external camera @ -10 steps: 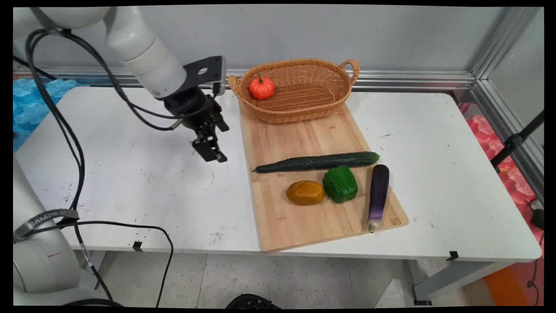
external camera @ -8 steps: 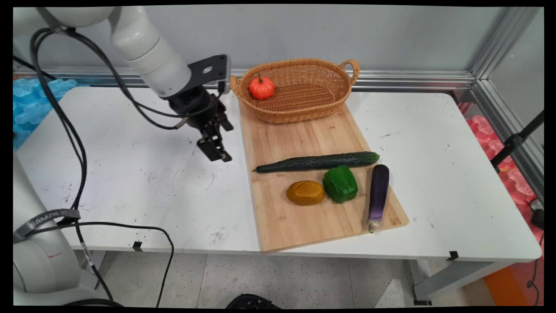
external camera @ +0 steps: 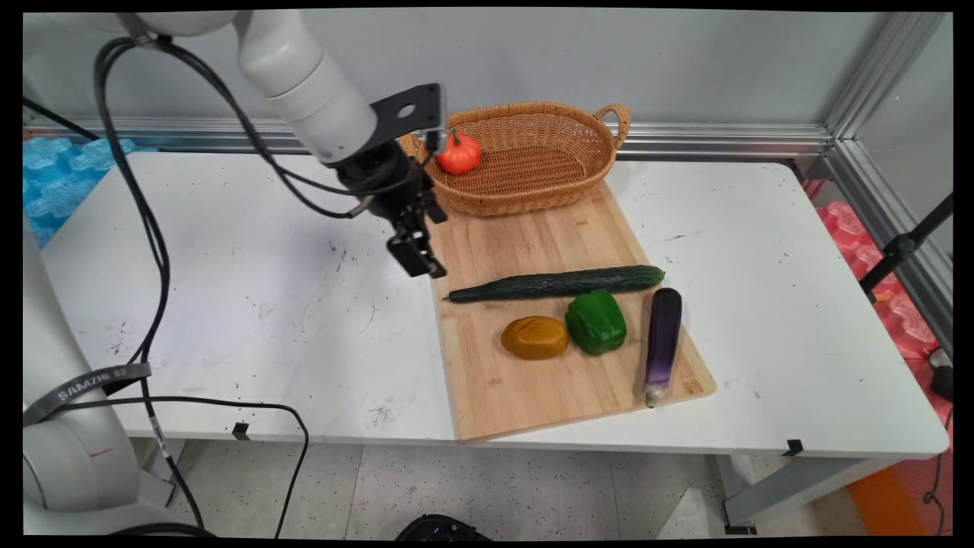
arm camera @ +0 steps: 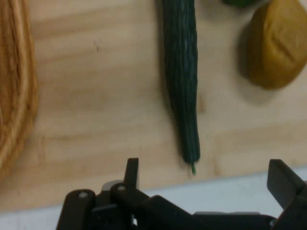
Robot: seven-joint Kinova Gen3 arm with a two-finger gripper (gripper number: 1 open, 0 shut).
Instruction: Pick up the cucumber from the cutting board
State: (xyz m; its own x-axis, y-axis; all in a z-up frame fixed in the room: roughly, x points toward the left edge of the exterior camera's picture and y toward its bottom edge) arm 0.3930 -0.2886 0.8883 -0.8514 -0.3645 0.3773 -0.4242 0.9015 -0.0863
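Gripper (external camera: 420,259) moved right — now nearest cucumber (external camera: 555,283).

The arm's black bracket (external camera: 407,114) is covering the left end of the basket (external camera: 533,164), hiding its left handle and part of the rim beside the small orange pumpkin (external camera: 458,154). In the hand view the basket (arm camera: 17,86) is being cut off by the left edge, the cucumber (arm camera: 182,76) by the top edge, and the brown lump (arm camera: 278,43) by the right. A sliver of green (arm camera: 240,2) at the top edge is showing too little to identify.
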